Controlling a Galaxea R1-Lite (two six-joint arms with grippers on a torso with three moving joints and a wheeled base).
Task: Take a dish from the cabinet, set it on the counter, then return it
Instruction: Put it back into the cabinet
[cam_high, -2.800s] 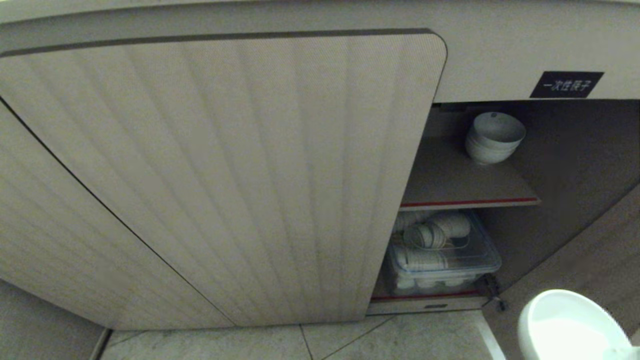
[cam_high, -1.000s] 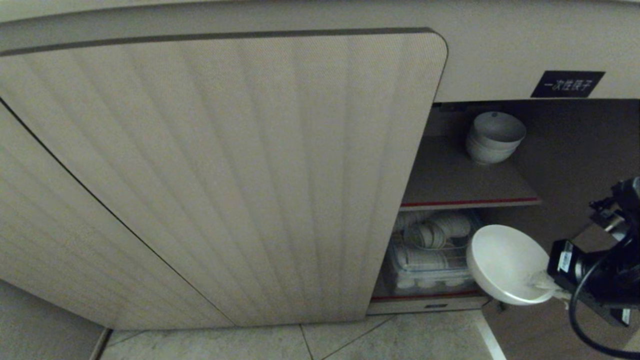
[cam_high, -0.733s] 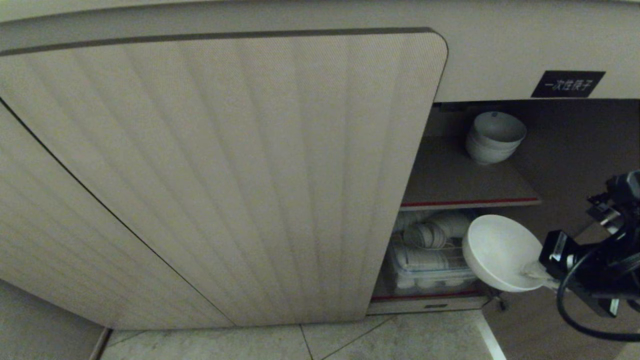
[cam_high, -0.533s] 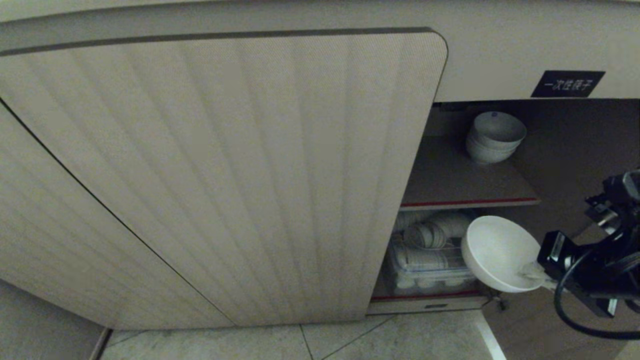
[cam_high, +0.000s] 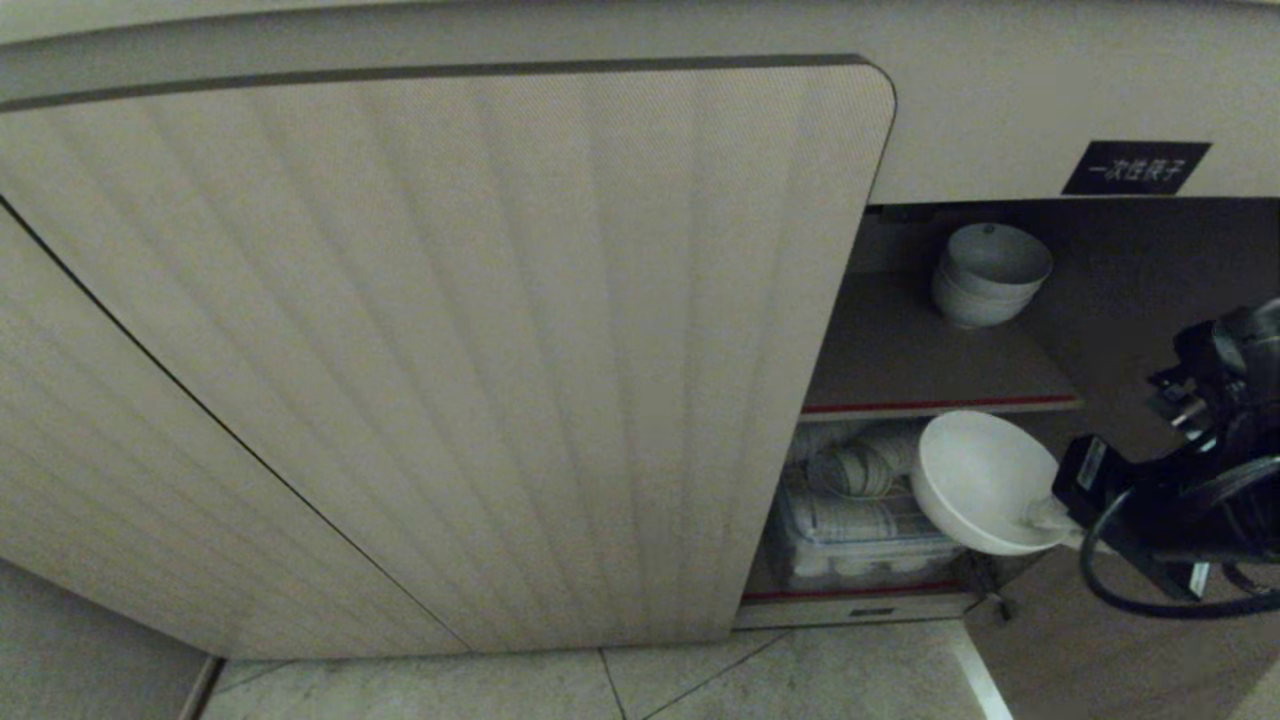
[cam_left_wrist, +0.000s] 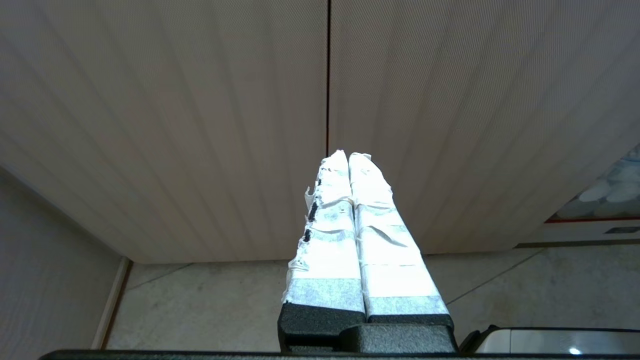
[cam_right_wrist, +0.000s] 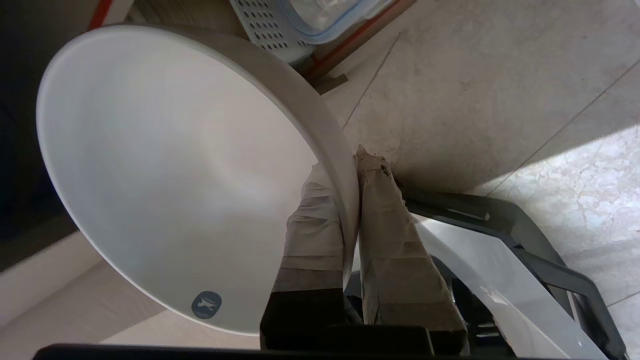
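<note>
Returning the dish (cam_high: 975, 480) to the cabinet (cam_high: 940, 350) was judged to be the step in hand, since no counter was seen in any view. The white bowl was pinched at its rim by the right gripper (cam_high: 1050, 516), one taped finger (cam_right_wrist: 312, 220) inside the wall and the other outside, and was held tilted in front of the open compartment, just below the red-edged shelf (cam_high: 940, 405), at about four o'clock in the head view. The left gripper (cam_left_wrist: 350, 165) was seen parked before the closed ribbed door (cam_high: 450, 350), its taped fingers pressed together on nothing.

A lift and a reach inward toward two o'clock were judged to be needed next, so that the bowl could be carried over the shelf edge and levelled before release. A stack of white bowls (cam_high: 990, 272) was seen at the back of the shelf, at about two to three o'clock, and room had to be left beside it. Below, a clear lidded box (cam_high: 860, 535) of crockery was seen behind the held bowl. The shelf's front edge and the door's rim at nine o'clock from the bowl were judged the likeliest obstacles.
</note>
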